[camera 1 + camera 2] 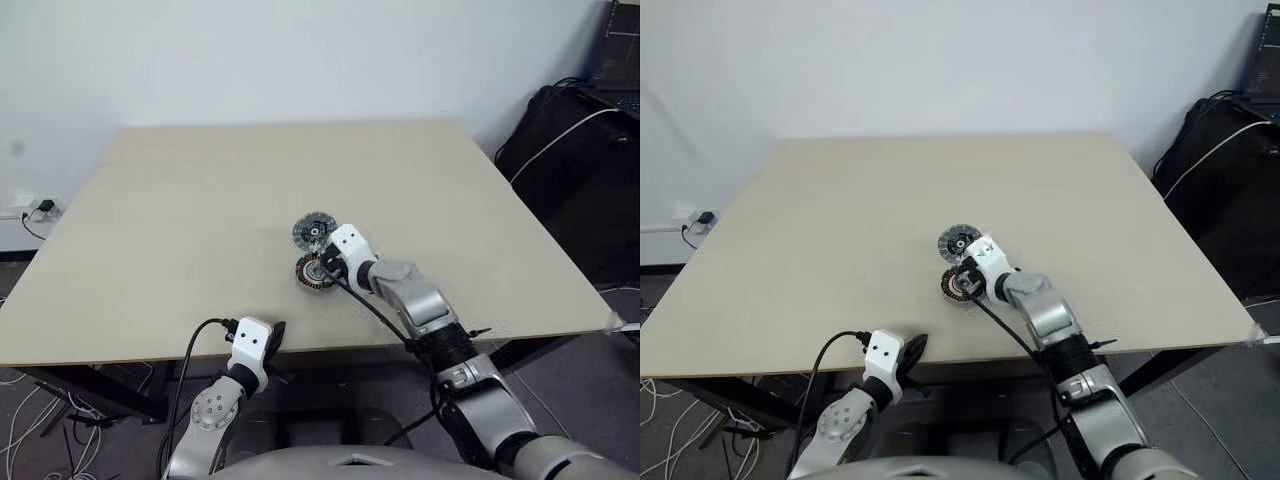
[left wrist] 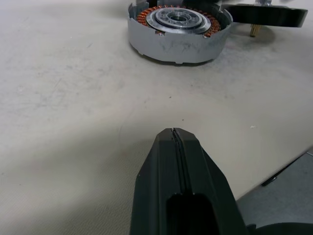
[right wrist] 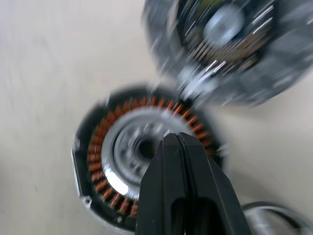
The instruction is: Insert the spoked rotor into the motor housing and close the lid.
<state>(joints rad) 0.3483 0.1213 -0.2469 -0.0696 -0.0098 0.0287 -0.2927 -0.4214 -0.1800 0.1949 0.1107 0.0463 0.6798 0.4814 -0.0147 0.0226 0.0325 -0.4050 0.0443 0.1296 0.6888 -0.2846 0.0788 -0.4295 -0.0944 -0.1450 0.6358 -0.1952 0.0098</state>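
On the beige wooden table (image 1: 180, 220), the right gripper (image 3: 177, 142), fingers pressed together and empty, hovers over the copper-wound round motor housing (image 3: 122, 166); the ribbed grey metal lid (image 3: 230, 49) lies just beyond; the left gripper (image 2: 174, 134) is closed, empty

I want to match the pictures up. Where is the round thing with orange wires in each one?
Left eye view: motor housing mid-table, at the right end effector.
Right eye view: same spot.
Left wrist view: ahead of the left end effector, across the table.
Right wrist view: close up, behind the shut fingertips.
Landmark: grey lid beside it.
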